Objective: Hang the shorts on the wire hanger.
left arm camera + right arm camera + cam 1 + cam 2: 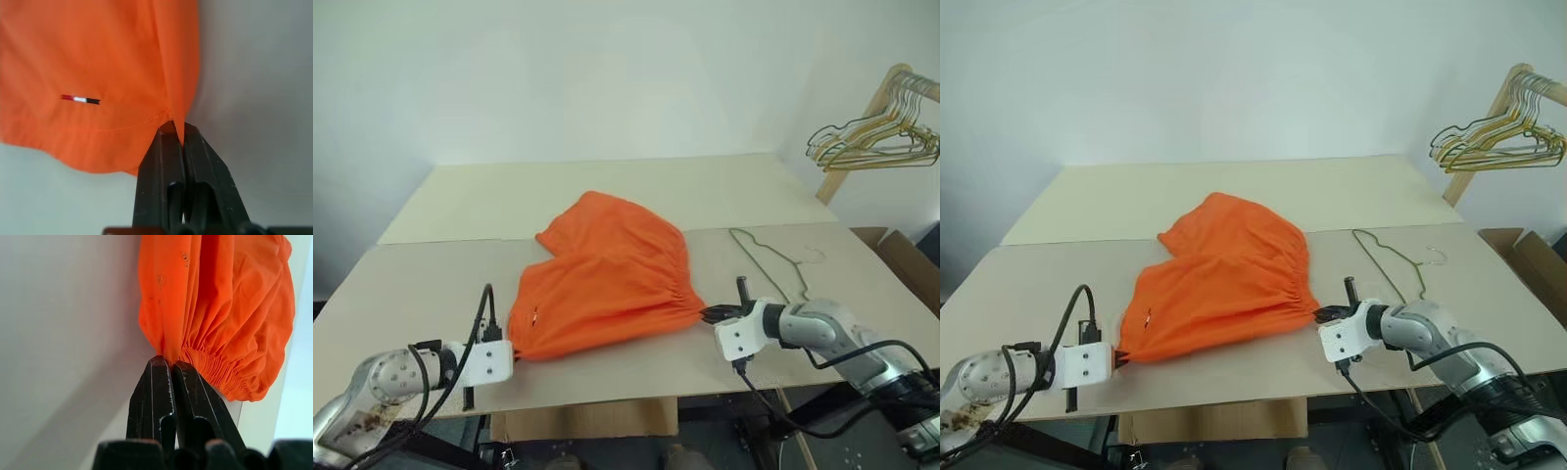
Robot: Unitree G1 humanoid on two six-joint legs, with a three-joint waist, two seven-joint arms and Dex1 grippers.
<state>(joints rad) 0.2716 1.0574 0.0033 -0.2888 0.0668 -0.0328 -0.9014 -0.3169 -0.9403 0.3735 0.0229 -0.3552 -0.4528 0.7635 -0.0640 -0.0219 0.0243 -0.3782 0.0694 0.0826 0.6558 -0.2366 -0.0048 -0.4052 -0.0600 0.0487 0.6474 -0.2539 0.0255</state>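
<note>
The shorts (603, 277) lie on the table (431, 284), about midway across it. The left gripper (512, 354) meets their near-left corner, and the right gripper (707, 315) meets their right end at the gathered waistband (each pinches fabric). The wire hanger (771, 258) lies flat on the table just right of the shorts, beyond the right gripper. A bunch of hangers (876, 137) hangs on a rack (862, 122) off the table's far-right corner.

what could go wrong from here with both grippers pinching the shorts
1. The left gripper and the right gripper each hold only a thin edge of the shorts, so the fabric could slip out when lifted.
2. The wire hanger lies flat on the table beside the right gripper; dragging the shorts could snag or push it.
</note>
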